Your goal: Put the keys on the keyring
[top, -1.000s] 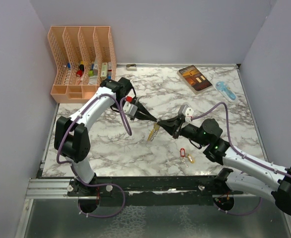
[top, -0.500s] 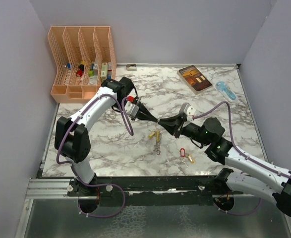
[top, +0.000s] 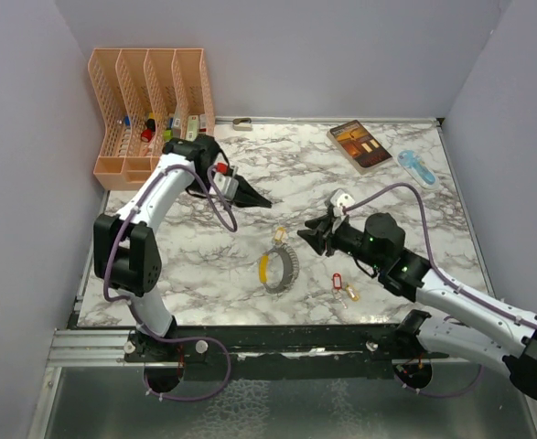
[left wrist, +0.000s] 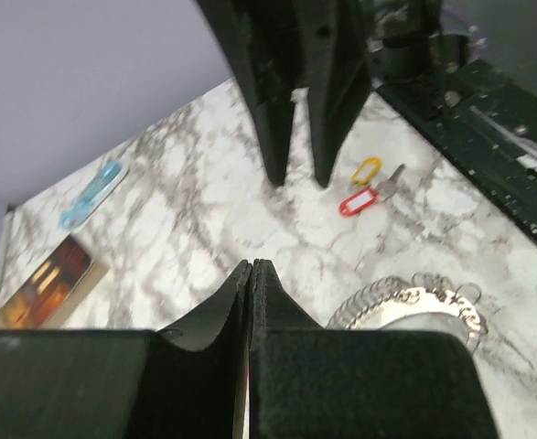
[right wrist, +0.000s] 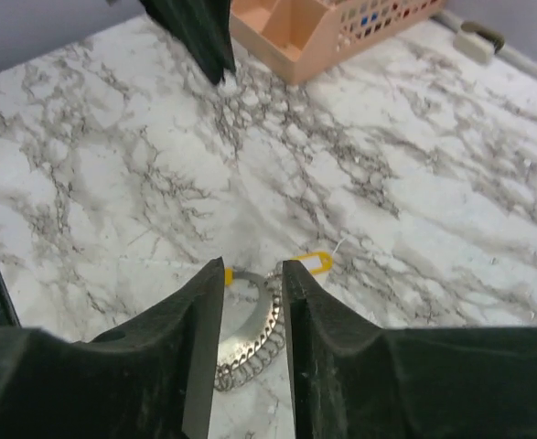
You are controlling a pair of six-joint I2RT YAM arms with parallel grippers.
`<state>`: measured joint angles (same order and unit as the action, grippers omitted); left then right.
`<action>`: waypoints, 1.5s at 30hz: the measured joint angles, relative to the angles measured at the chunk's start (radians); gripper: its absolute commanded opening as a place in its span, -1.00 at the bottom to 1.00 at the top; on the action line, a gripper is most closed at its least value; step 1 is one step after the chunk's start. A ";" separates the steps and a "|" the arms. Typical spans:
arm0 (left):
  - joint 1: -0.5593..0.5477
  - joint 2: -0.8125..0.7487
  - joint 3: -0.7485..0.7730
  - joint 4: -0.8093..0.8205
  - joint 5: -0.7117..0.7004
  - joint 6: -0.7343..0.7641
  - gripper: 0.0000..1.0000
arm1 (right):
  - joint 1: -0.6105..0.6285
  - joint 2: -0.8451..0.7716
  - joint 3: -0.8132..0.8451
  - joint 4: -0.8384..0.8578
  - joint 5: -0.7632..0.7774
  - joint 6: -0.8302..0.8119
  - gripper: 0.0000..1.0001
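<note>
The keyring (top: 290, 266), a silvery loop with a yellow segment, lies flat on the marble table (top: 405, 210) at front centre. One key with a yellow tag (top: 280, 238) lies at its far edge. Two more keys, with a red tag (top: 337, 281) and a yellow-orange tag (top: 351, 294), lie to its right. My left gripper (top: 264, 201) is shut and empty, up and left of the keyring. My right gripper (top: 311, 236) is open and empty, just right of it. In the right wrist view the keyring (right wrist: 268, 331) shows below the open gripper (right wrist: 252, 267). The left wrist view shows the shut gripper (left wrist: 252, 265), the keyring (left wrist: 413, 302) and the red tag (left wrist: 358, 202).
An orange file organizer (top: 154, 105) stands at the back left. A book (top: 359, 145) and a blue plastic object (top: 417, 168) lie at the back right. A small object (top: 242, 123) lies by the back wall. The table's front edge meets a black rail (top: 277, 334).
The two grippers were together over the table centre with the keyring between them. The keyring now lies on the table, the left gripper has drawn back left, and the right gripper has opened.
</note>
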<state>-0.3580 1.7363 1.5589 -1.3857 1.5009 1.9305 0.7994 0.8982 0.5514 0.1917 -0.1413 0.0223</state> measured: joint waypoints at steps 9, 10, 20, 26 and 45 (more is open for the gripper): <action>0.309 0.024 -0.004 0.004 0.014 -0.061 -0.74 | 0.000 0.338 0.232 -0.264 0.014 0.017 -0.32; 0.328 0.021 -0.008 0.004 0.017 -0.069 -0.71 | 0.000 0.383 0.249 -0.290 0.026 0.030 -0.31; 0.386 -0.033 0.113 -0.008 0.020 -0.288 -0.59 | 0.000 0.653 0.432 -0.391 0.043 0.080 -0.23; 0.391 -0.057 0.346 0.002 0.031 -0.473 -0.55 | -0.001 0.816 0.548 -0.428 0.038 0.086 -0.25; 0.391 -0.143 0.281 0.000 0.036 -0.484 -0.51 | -0.042 0.906 0.567 -0.476 -0.013 0.132 -0.32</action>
<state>0.0334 1.5936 1.8397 -1.3861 1.5368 1.4464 0.7578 1.8042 1.1187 -0.2844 -0.1543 0.1539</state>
